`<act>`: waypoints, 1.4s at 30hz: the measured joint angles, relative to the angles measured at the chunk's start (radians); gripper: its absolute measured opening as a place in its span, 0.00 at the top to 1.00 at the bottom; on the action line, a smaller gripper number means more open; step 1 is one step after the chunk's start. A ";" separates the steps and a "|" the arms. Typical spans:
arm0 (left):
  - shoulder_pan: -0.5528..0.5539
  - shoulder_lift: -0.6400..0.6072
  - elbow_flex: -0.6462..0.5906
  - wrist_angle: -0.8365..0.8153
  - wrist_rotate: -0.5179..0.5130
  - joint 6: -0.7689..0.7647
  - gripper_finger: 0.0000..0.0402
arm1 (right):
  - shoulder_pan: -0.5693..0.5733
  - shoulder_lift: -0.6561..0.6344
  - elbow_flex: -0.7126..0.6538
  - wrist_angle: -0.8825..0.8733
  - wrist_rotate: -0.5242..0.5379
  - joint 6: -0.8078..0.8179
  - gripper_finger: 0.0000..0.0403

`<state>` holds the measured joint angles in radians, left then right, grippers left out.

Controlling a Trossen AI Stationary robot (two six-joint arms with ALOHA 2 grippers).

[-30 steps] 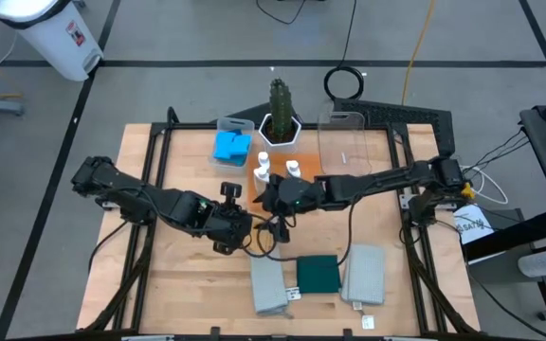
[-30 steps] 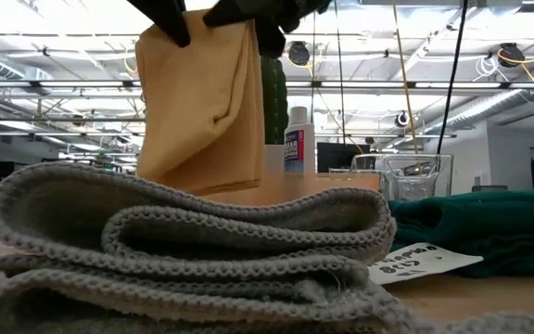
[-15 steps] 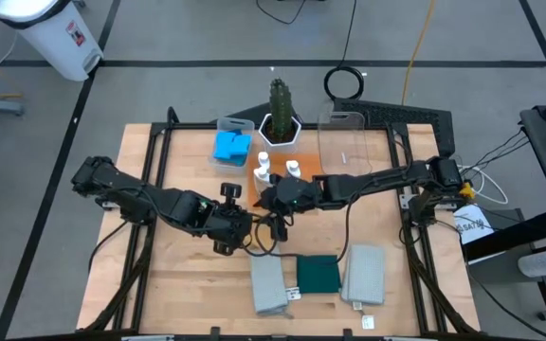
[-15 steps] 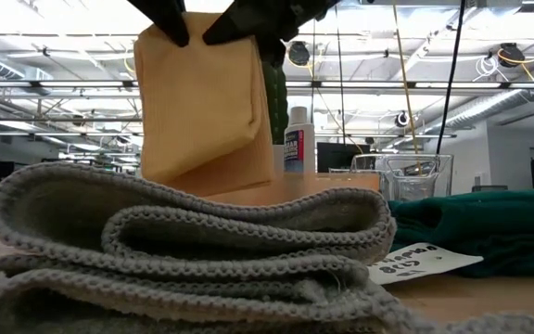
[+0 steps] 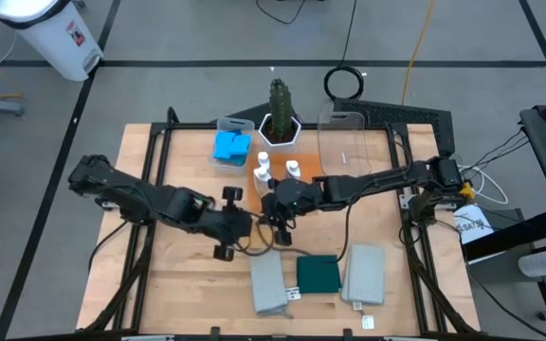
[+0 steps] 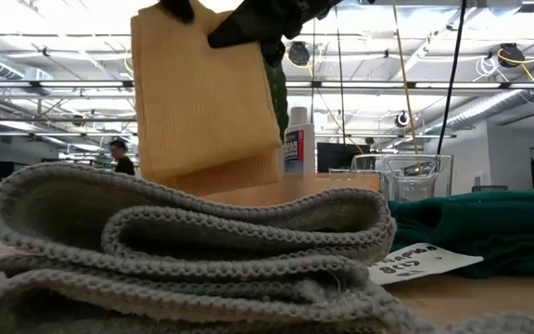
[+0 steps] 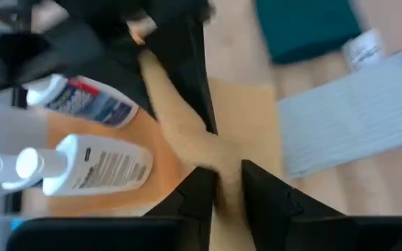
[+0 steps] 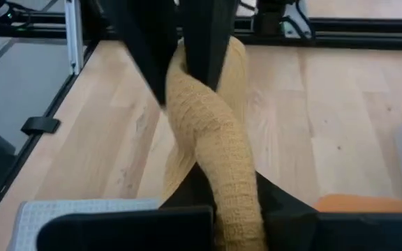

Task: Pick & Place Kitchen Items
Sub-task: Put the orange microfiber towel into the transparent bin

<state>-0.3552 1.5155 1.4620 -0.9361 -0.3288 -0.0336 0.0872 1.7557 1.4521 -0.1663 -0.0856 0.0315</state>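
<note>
I see the wooden bench [image 5: 178, 275] in an open workshop hall with ceiling trusses. The orange cloth [image 6: 207, 97] hangs above mid-bench. My right gripper [image 5: 279, 225] has clamped its fingers onto it since a second ago. My left gripper [image 5: 224, 224] has begun loosening and pulled slightly away.

No text reads clearly; the bottle [image 6: 296, 139] label stays illegible.

Orange cloth [image 6: 207, 97] hanging aloft; grey [image 5: 268, 284], green [image 5: 318, 274] cloths flat.
</note>
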 joint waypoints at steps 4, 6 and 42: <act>0.003 -0.113 0.000 0.008 0.015 -0.009 0.80 | -0.002 -0.028 -0.002 -0.058 0.005 -0.002 0.99; 0.003 -0.178 0.000 0.011 0.014 -0.016 0.80 | -0.002 -0.048 -0.002 -0.069 0.007 -0.003 0.99; 0.033 -1.036 -0.824 0.598 -0.019 0.081 0.83 | -0.763 -0.815 -0.377 -0.227 -0.090 -0.345 1.00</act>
<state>-0.3218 0.4799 0.6380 -0.3386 -0.3481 0.0475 -0.6757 0.9403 1.0751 -0.3937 -0.1755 -0.3130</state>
